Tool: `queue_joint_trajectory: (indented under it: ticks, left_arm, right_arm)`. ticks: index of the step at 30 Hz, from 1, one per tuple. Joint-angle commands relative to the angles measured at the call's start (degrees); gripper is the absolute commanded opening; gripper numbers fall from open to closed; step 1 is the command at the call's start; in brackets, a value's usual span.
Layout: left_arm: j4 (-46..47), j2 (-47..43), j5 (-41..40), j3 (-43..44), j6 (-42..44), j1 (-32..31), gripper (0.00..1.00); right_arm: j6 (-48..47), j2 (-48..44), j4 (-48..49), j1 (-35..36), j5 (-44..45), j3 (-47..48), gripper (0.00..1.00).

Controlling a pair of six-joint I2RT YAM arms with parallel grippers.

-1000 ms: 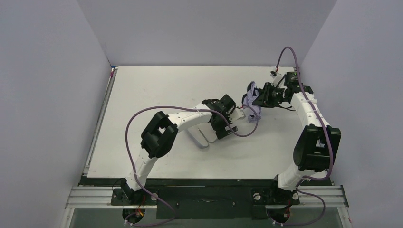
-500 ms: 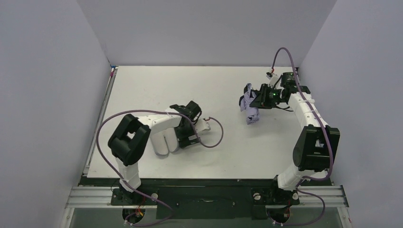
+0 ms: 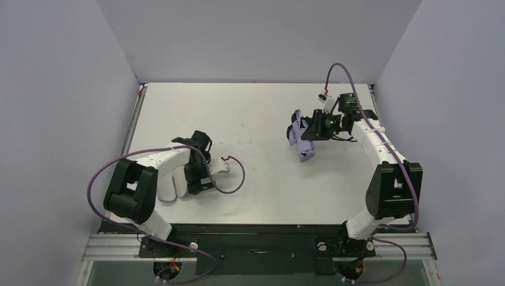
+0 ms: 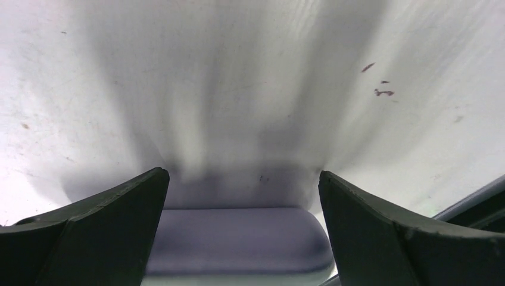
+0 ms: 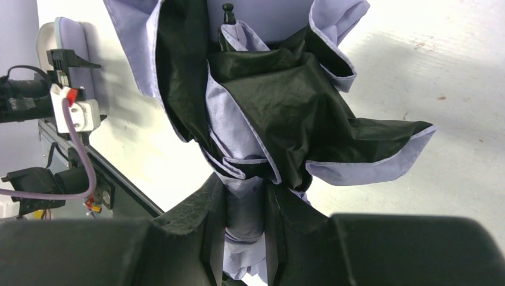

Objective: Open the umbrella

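Observation:
The umbrella is folded, its pale lavender fabric and black lining hanging loose, held above the table's right half. My right gripper is shut on it. In the right wrist view the jaws pinch a narrow lavender part of the umbrella, and its black tip points away. My left gripper is low at the table's front left, its jaws set wide around a flat whitish pouch. In the left wrist view the pouch fills the space between the fingers of the left gripper.
The white table is walled by grey panels at the back and both sides. Its black front rail runs along the near edge. The left arm's purple cable loops over the table beside the gripper.
My left arm has swung from the table's middle to the front left, and the pouch has moved with it. My right gripper has carried the umbrella a little left.

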Motion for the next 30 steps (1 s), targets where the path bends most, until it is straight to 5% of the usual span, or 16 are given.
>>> queue_joint_trajectory:
  ticks: [1,5,8,12,20,22,25,30]
  left_arm:
    - [-2.3,-5.7,11.7,8.0,-1.6,1.0,0.97]
    - [-0.5,-9.6,27.2,18.2,-16.0,1.0,0.97]
    - [13.2,-12.8,34.8,20.3,-32.9,0.9,0.97]
    - [32.3,-17.0,39.3,19.8,-50.5,0.8,0.97]
    - [43.1,-15.8,44.3,23.3,-69.2,-1.4,0.97]
    - [47.8,-17.2,44.0,22.0,-70.8,-2.5,0.97]
    - [51.1,-18.5,46.6,21.7,-69.3,-2.4,0.97]
    - [37.8,-20.6,54.1,26.1,-45.0,-0.3,0.97]
  right_arm:
    - [-0.7,-4.7,4.3,1.8,-4.3,1.4,0.0]
    - [1.0,-6.5,7.8,4.1,-8.1,2.2,0.0]
    - [7.5,-8.3,15.9,6.1,-12.1,2.2,0.0]
    - [14.5,-11.0,26.6,8.7,-15.1,2.2,0.0]
    - [19.6,-16.0,33.7,12.4,-11.9,4.0,0.0]
    - [17.5,-17.2,34.3,13.6,-9.8,5.1,0.0]
    - [0.7,-18.1,22.3,16.6,-6.5,8.2,0.0]
    - [-25.3,-21.7,5.0,21.3,4.6,9.8,0.0]
